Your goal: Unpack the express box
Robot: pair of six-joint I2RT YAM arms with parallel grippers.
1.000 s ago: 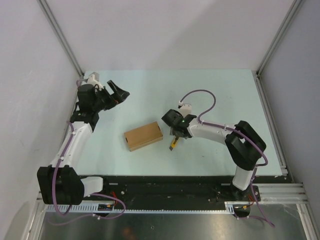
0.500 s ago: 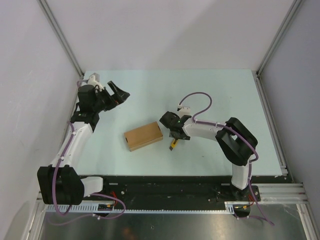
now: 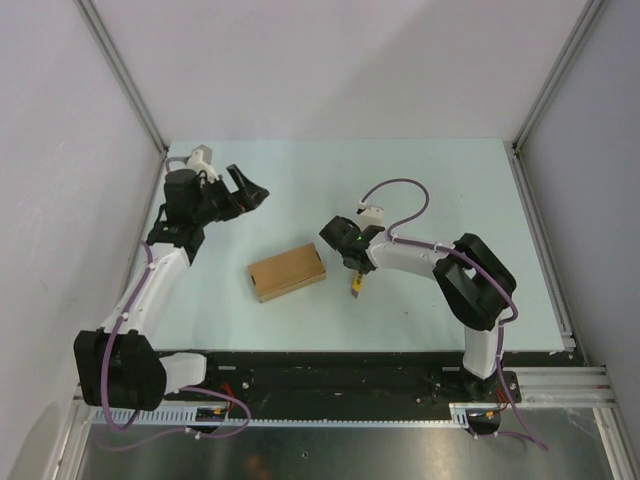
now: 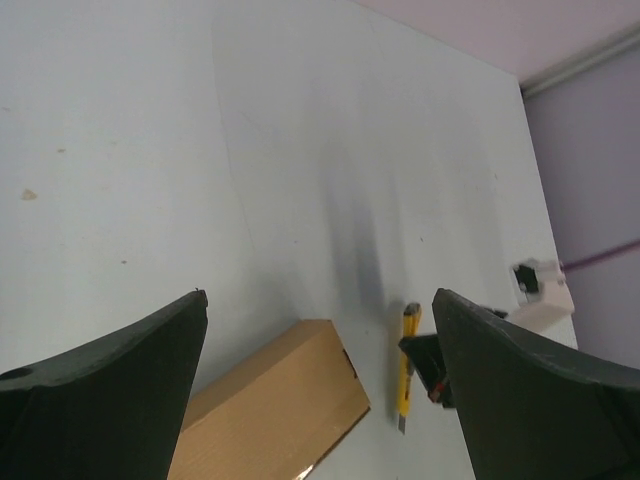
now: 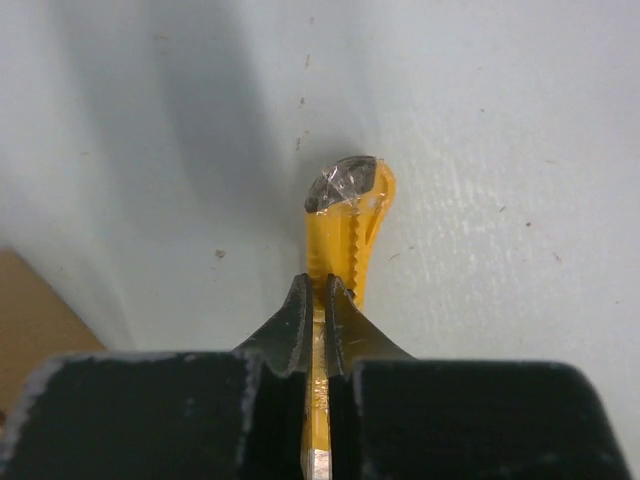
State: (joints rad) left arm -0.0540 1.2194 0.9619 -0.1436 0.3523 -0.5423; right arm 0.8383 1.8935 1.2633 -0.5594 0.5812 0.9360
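The express box [image 3: 287, 272], plain brown cardboard and shut, lies flat on the pale table just left of centre; it also fills the bottom of the left wrist view [image 4: 270, 410]. To its right lies a slim yellow utility knife [image 3: 355, 287] [image 4: 407, 362] [image 5: 350, 215]. My right gripper [image 3: 352, 268] [image 5: 317, 290] is shut on the knife's body, the fingers pinching it from both sides against the table. The left gripper [image 3: 245, 188] [image 4: 320, 300] hangs wide open above the table's far left, apart from the box, nothing between its fingers.
Grey walls and aluminium frame posts [image 3: 120, 70] close in the table on the left, back and right. A purple cable [image 3: 400, 190] loops above the right arm. The black rail [image 3: 340, 375] with both arm bases runs along the near edge.
The right gripper's jaws have closed on the utility knife, which shifted slightly right. The left gripper has moved a little to the right, still open.
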